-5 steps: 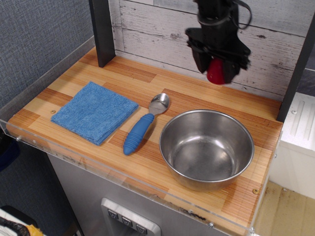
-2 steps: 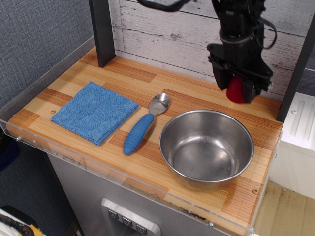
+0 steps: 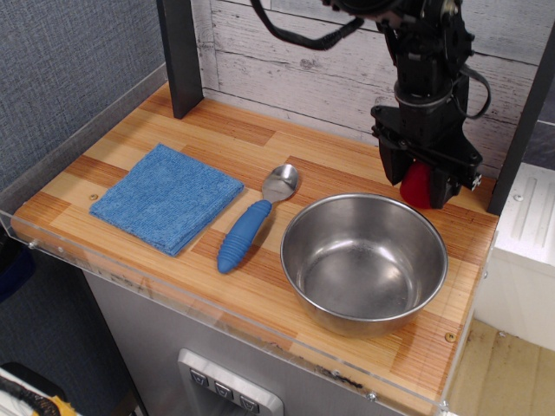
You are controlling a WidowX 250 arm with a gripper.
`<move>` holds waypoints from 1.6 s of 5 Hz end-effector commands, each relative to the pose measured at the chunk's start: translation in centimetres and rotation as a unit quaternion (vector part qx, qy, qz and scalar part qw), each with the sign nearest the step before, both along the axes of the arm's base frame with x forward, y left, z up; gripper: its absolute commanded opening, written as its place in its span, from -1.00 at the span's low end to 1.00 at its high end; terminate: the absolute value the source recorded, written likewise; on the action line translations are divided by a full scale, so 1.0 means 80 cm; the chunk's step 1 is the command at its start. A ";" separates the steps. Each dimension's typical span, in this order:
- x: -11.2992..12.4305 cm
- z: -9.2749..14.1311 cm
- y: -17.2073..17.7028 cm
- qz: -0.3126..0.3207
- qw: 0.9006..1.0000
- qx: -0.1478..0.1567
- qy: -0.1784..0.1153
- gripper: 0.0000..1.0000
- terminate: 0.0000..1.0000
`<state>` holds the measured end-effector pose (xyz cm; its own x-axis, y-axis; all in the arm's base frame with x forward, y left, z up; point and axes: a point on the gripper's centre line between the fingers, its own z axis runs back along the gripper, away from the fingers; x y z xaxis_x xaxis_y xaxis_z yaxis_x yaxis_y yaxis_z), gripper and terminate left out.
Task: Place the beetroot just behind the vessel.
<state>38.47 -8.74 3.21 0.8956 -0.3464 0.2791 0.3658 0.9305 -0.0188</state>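
1. Wooden planks make up the tabletop (image 3: 347, 165) under me, with a whitewashed board wall (image 3: 286, 52) behind it.
2. My pincer (image 3: 420, 185) points down near the back right of the table, its fingers pressed against a small red beetroot (image 3: 417, 184).
3. Whether the beetroot touches the wood, I cannot tell.
4. Just in front of my pincer sits the big steel bowl (image 3: 364, 260), its far rim close below the beetroot.
5. Off to my pincer's left lies a blue-handled spoon (image 3: 253, 222), and farther left a folded blue cloth (image 3: 166, 197).
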 end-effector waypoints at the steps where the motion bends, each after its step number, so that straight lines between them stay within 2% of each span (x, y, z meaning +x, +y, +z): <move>1: 0.015 0.006 0.004 0.004 1.000 -0.001 -0.015 -1.00 -1.00; 2: 0.016 0.003 0.008 0.005 1.000 0.005 -0.004 -1.00 -1.00; 3: 0.018 0.010 0.011 0.007 1.000 0.027 0.001 1.00 -1.00; 5: 0.016 0.016 0.012 0.014 1.000 0.021 0.002 1.00 -1.00; 6: 0.015 0.033 0.010 0.011 1.000 0.017 -0.012 1.00 -1.00; 7: 0.010 0.066 0.012 0.010 0.999 0.017 -0.036 1.00 -1.00; 8: 0.001 0.084 0.016 0.013 0.999 0.020 -0.044 1.00 -1.00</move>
<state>38.66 -7.63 7.33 0.8988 -0.3353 0.2826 0.3397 0.9399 0.0346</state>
